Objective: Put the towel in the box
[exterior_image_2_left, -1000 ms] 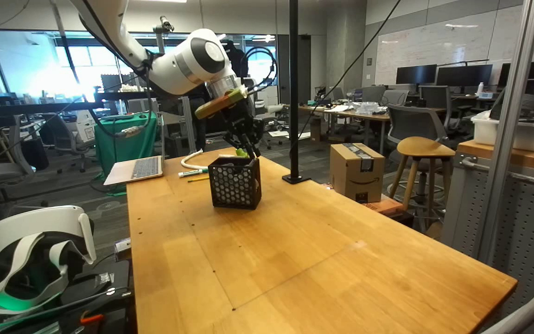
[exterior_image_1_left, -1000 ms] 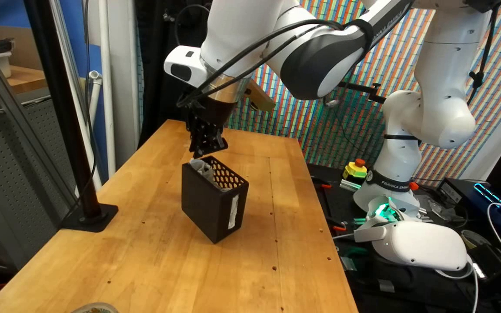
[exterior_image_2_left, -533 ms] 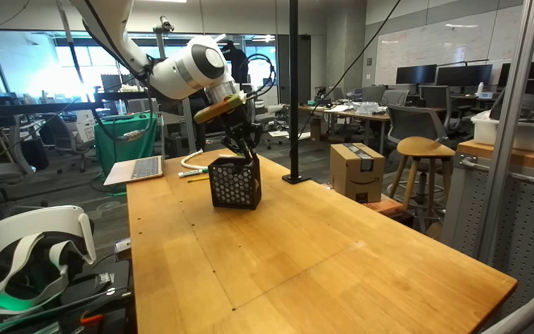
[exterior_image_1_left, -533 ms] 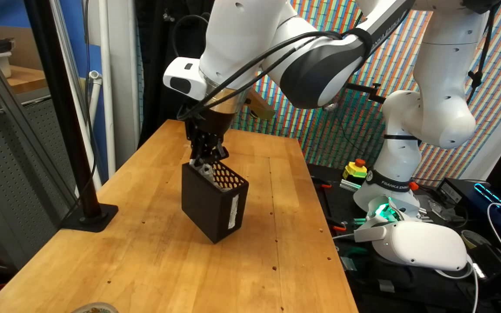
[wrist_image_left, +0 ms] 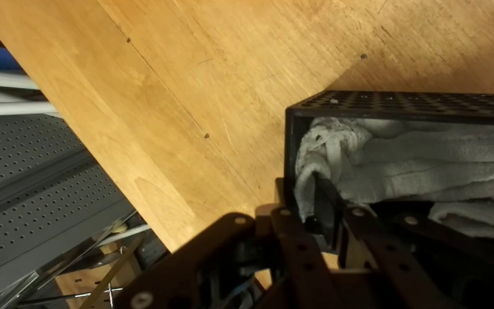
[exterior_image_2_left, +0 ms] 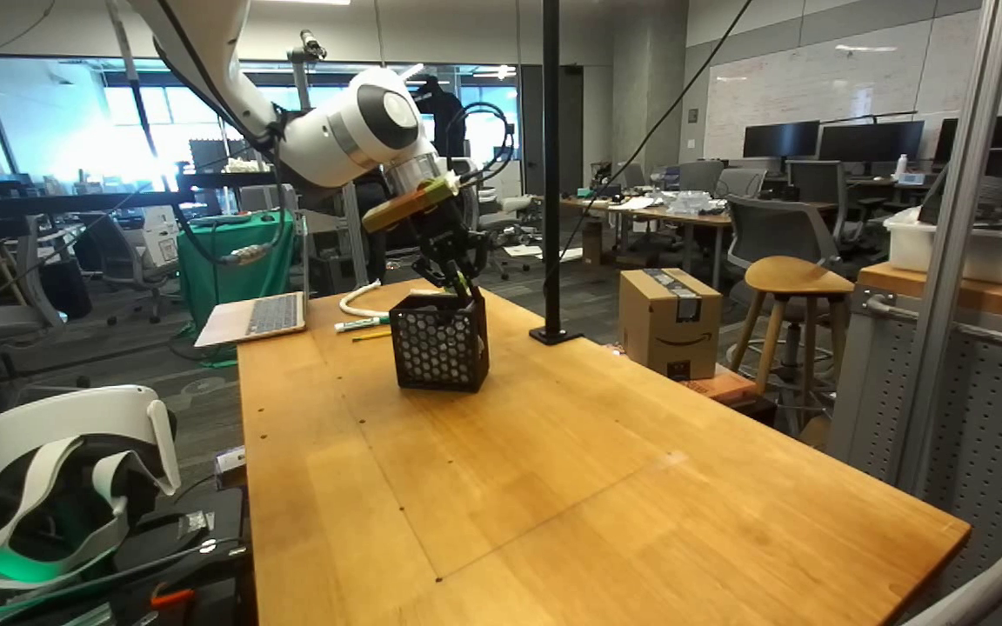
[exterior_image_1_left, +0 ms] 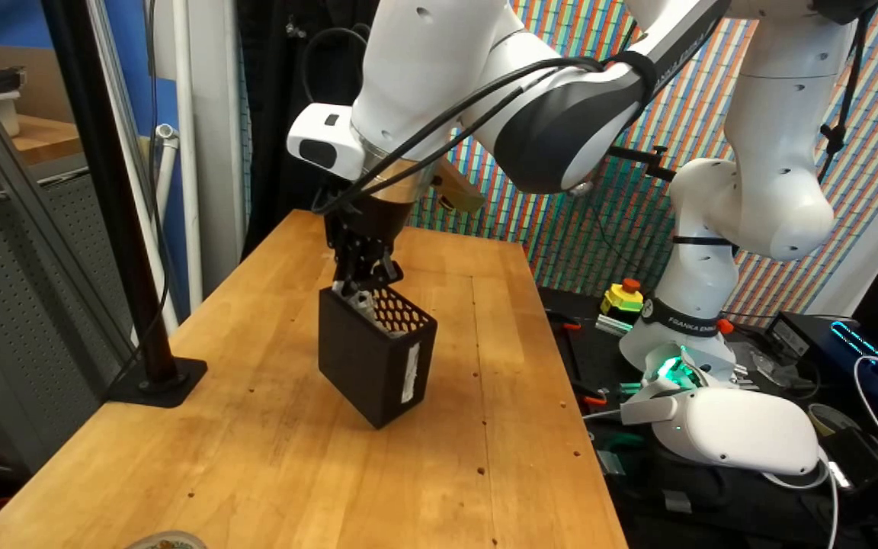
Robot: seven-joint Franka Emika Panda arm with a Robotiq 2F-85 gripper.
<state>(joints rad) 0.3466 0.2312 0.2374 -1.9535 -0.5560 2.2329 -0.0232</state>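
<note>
A wooden bench (exterior_image_1_left: 294, 473) holds the box (exterior_image_1_left: 363, 358) mouth-up, in from the edges, seemingly so the claw (exterior_image_2_left: 466, 291), part open, any hold unclear, can tuck the towel (wrist_image_left: 410, 167) fully inside.

In an exterior view, "FRANKA EMI" reads on the black band (exterior_image_1_left: 680, 319) round the robot base (exterior_image_1_left: 675, 352); "EMIKA" on the dark strip (exterior_image_1_left: 681, 52) of the arm (exterior_image_1_left: 435, 61). Amazon smile arrow (exterior_image_2_left: 689, 341) on cardboard box (exterior_image_2_left: 663, 318); whiteboard (exterior_image_2_left: 814, 91) writing illegible.

Btm of towel (wrist_image_left: 410, 163) hidden in box (wrist_image_left: 401, 114); wrist view cuts off box's end. Round thing (exterior_image_1_left: 167, 541) mostly cut off in an exterior view, I can't ID.
</note>
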